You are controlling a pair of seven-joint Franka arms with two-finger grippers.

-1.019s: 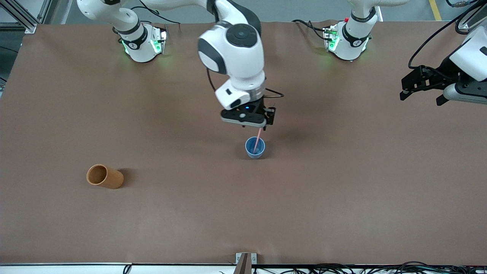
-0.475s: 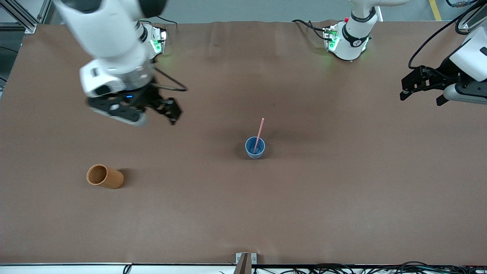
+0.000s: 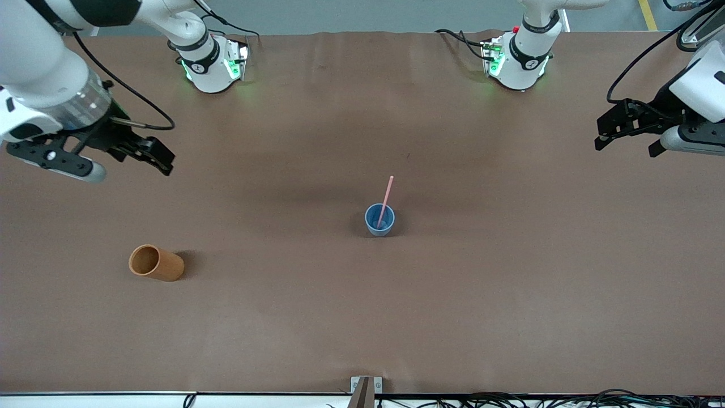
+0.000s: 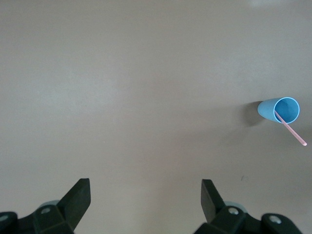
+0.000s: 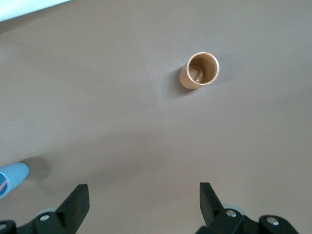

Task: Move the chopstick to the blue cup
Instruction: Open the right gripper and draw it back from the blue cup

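Observation:
The pale pink chopstick (image 3: 386,199) stands tilted in the light-blue cup (image 3: 379,220) at the middle of the table; it also shows in the left wrist view (image 4: 291,132) inside the cup (image 4: 279,110). My right gripper (image 3: 148,154) is open and empty, up over the bare table at the right arm's end, well away from the cup; its wrist view shows its spread jaws (image 5: 143,197) and an edge of the blue cup (image 5: 10,178). My left gripper (image 3: 626,136) is open and empty, waiting over the left arm's end (image 4: 145,195).
An orange-brown cylindrical cup (image 3: 156,262) stands toward the right arm's end, nearer the front camera than the blue cup; it also shows in the right wrist view (image 5: 200,70). The brown table (image 3: 510,283) has its front edge with cables along the bottom.
My right gripper has let go of the chopstick, which stays in the blue cup, and has swung away toward the right arm's end. The left arm has not moved.

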